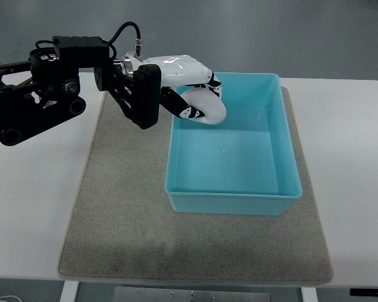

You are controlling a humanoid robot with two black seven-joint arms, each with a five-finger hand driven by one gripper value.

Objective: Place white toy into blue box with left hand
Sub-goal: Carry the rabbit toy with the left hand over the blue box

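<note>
The left hand [188, 88] grasps the white toy [209, 106] in curled fingers (over the far left corner) above the blue box [233, 196].

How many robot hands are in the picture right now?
1: the left hand, over the far-left corner of the blue box, closed around the white toy. No right hand shows.

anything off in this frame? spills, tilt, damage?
Nothing stands out. The blue box sits flat and square on the grey mat, empty inside. The left hand holds the white toy over the box's far left corner. No spills or visible damage.
</note>
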